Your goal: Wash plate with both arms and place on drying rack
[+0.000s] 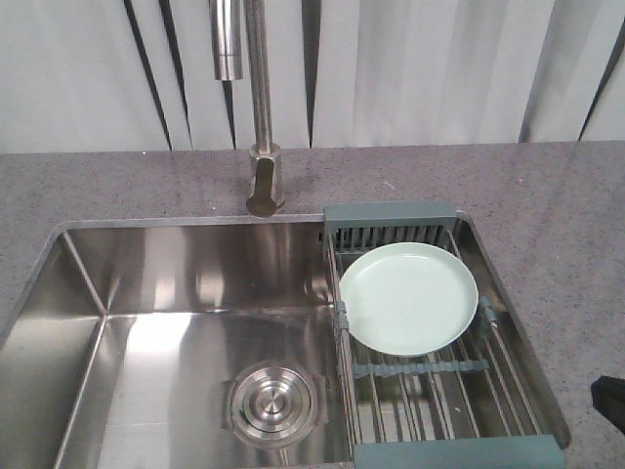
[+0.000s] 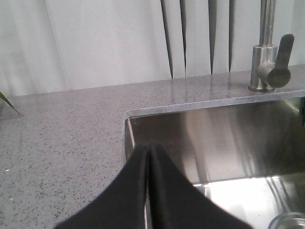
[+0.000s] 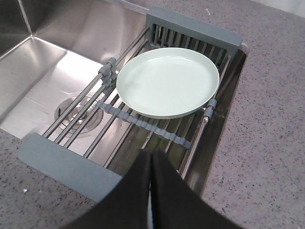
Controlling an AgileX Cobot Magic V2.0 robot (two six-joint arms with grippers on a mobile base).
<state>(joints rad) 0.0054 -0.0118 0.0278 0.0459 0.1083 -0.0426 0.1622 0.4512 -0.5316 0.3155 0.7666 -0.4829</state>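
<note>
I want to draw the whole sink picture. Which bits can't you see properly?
- Faucet: its top is cut off by the upper edge in the front view.
- Drain strainer: partly hidden behind drying rack rods in the right wrist view.
- Under the plate: hidden by the plate.
- Sink floor: partly blocked by the left gripper.

The plate (image 1: 408,297) lies on the drying rack (image 1: 444,391), across the sink's (image 1: 176,293) right end

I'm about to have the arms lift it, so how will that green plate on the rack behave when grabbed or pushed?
The plate looks rigid, so it should not flex. Its smooth face and low rim probably make it slippery for a claw pinching the edge. Lying flat across the drying rack rods, it will likely slide along them if pushed rather than tip.
</note>
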